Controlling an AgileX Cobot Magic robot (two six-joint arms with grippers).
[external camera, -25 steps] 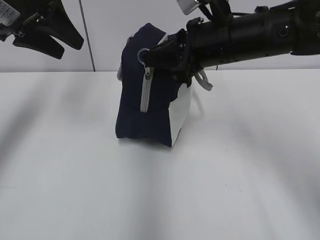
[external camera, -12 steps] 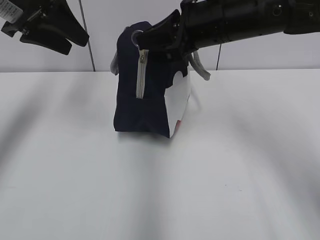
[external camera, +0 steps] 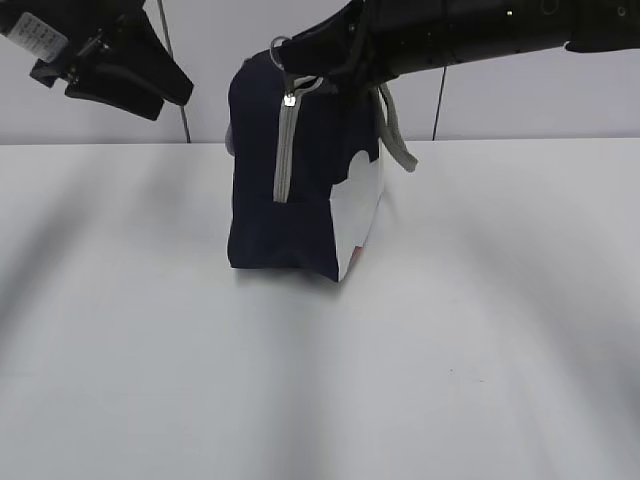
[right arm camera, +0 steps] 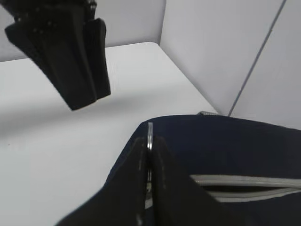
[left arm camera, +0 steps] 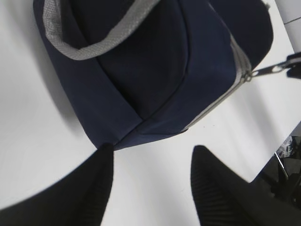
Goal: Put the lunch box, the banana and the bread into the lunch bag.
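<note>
The navy lunch bag (external camera: pixel 285 190) stands on the white table (external camera: pixel 320 380), white side panel facing right, grey zipper (external camera: pixel 284 150) running down its near face. My right gripper (external camera: pixel 290 52) is shut on the zipper's ring pull (right arm camera: pixel 149 131) at the bag's top; the bag also shows in the right wrist view (right arm camera: pixel 244 150). My left gripper (external camera: pixel 125 85) hovers open and empty at the upper left, apart from the bag; its wrist view shows the bag (left arm camera: pixel 155 70) beyond the left gripper (left arm camera: pixel 153 155). The lunch box, banana and bread are out of view.
A grey handle (external camera: pixel 400 145) hangs over the bag's right side. A pale wall (external camera: pixel 520 105) stands behind the table's far edge.
My right gripper has risen with the ring pull, drawing the zipper slider up to the bag's top. My left gripper has drifted slightly right.
</note>
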